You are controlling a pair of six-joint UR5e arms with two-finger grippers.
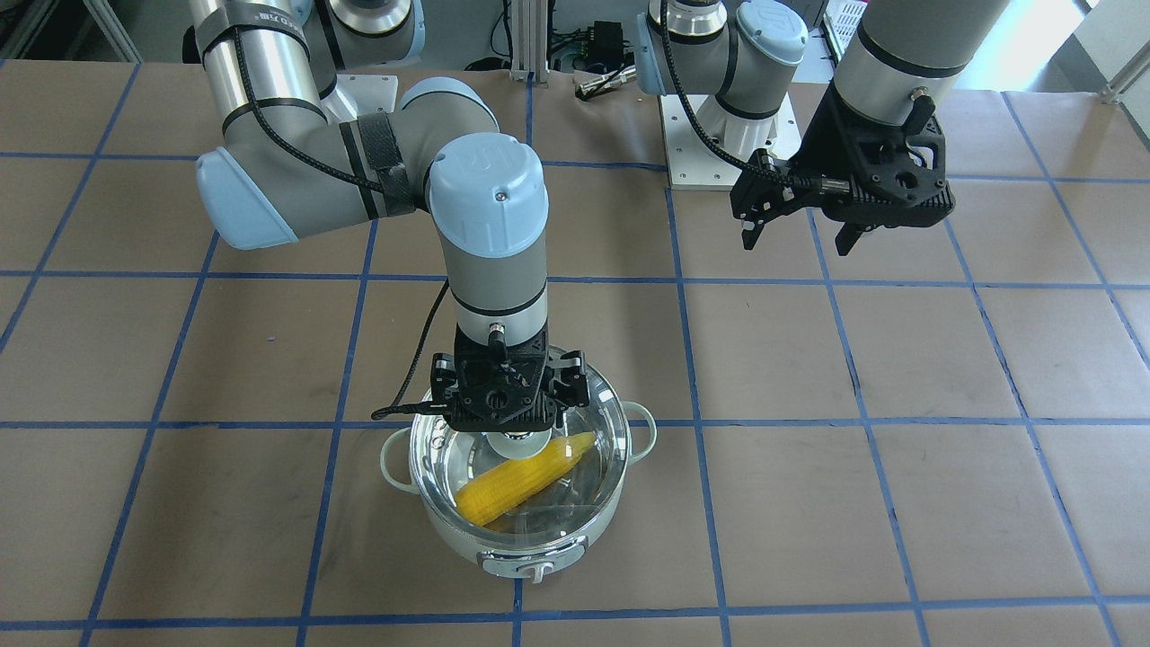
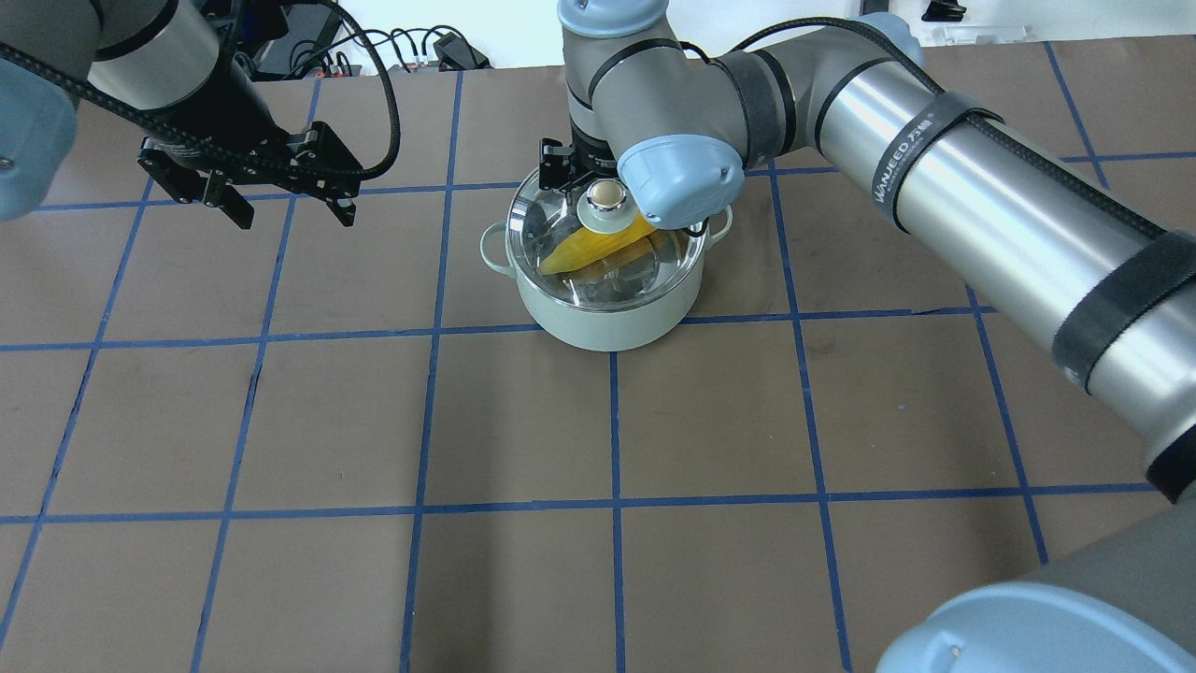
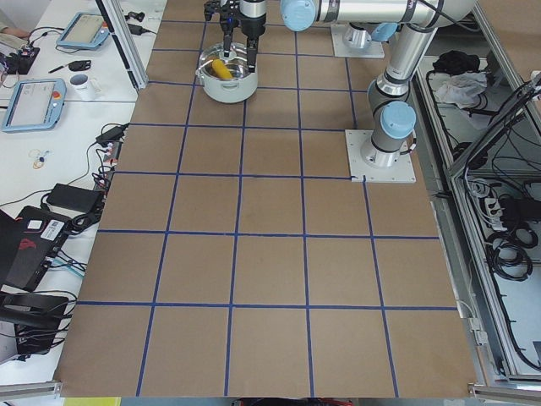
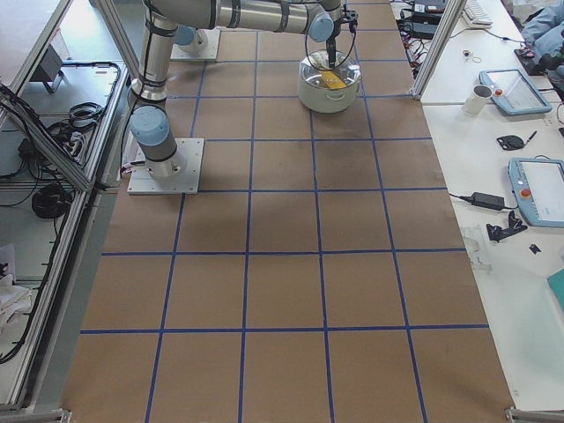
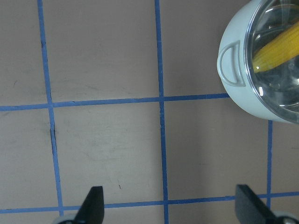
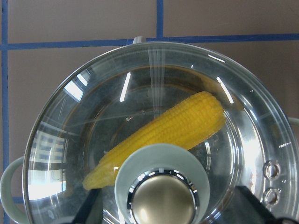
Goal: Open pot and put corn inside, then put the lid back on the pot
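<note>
My right gripper (image 6: 163, 210) hangs with jaws spread astride the knob of the lid (image 6: 140, 93), which sits on the pot (image 2: 607, 322) with the corn (image 6: 177, 128) inside, my left gripper (image 2: 295, 217) also spread, idle at the pot's nine o'clock; the task looks nearly finished, so next I rise straight clear.

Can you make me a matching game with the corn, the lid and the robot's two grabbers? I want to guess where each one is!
Things:
1. corn
2. lid
3. left gripper
4. right gripper

Places:
A. sitting on top of the pot
B. open, one finger on each side of the knob
C. lying inside the pot, under the glass
D. open, above the table, off to the side of the pot

Pairs: 1-C, 2-A, 3-D, 4-B
</note>
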